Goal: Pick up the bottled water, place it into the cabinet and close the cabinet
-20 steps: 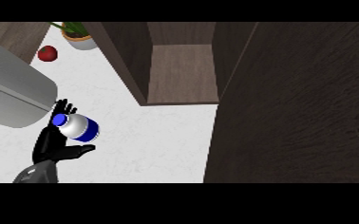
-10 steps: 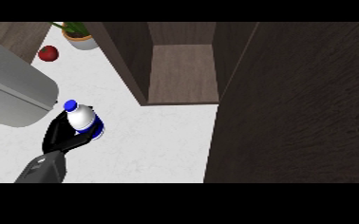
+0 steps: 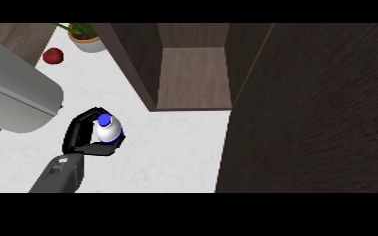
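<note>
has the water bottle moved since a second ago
Yes. The bottled water, held in the left hand, now stands upright with its blue cap up, and sits slightly lower and farther right, toward the open cabinet, than before.

Red apple (image 3: 52, 56) beside potted plant (image 3: 86, 38); grey appliance (image 3: 26, 97) at left.

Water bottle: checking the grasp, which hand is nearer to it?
Left. The left hand is curled round the water bottle; the right hand shows nowhere in the head view.

Left hand (image 3: 83, 136) curled round bottled water (image 3: 108, 131), open cabinet (image 3: 193, 75) beyond
</note>
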You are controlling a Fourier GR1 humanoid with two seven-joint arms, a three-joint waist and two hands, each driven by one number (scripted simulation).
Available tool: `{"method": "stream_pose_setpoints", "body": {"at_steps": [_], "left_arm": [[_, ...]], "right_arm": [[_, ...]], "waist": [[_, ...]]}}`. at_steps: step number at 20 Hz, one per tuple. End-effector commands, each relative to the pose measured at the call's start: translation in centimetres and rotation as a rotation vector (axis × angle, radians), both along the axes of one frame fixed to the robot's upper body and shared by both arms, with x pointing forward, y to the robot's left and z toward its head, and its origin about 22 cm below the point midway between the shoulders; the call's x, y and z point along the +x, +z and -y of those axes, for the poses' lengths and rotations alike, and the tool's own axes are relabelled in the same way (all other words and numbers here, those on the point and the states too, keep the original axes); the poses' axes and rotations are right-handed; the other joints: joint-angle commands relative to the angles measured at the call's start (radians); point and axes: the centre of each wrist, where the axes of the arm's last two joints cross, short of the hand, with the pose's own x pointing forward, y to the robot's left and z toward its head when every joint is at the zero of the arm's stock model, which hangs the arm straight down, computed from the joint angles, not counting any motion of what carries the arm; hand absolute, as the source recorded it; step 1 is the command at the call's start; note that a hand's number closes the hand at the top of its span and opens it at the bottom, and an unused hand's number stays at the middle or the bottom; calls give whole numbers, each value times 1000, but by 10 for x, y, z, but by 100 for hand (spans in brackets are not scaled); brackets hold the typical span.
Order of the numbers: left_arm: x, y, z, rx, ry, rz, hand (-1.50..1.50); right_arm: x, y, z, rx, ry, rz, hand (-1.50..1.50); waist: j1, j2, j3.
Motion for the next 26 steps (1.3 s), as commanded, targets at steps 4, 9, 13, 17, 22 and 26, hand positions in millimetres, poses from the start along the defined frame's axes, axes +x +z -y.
{"method": "stream_pose_setpoints", "body": {"at_steps": [4,9,13,17,22,26], "left_arm": [[4,-13,96,-16,0,115,150],[13,5,111,-125,-58,100,150],[26,33,141,-186,-89,99,150],[21,56,166,-262,-119,58,150],[31,101,204,-246,-104,51,150],[37,117,215,-236,-82,56,150]], "right_arm": [[-22,24,8,1,-33,44,-150],[-20,13,8,-16,-64,19,-150],[-17,-2,4,-9,-39,24,-150],[-20,1,0,-2,-45,23,-150],[-14,0,1,-9,-48,25,-150],[-30,9,14,-15,-63,43,-150]], "waist": [[6,-3,-1],[9,-5,0],[5,-8,1],[6,-10,0],[5,-4,0],[1,-1,0]]}}
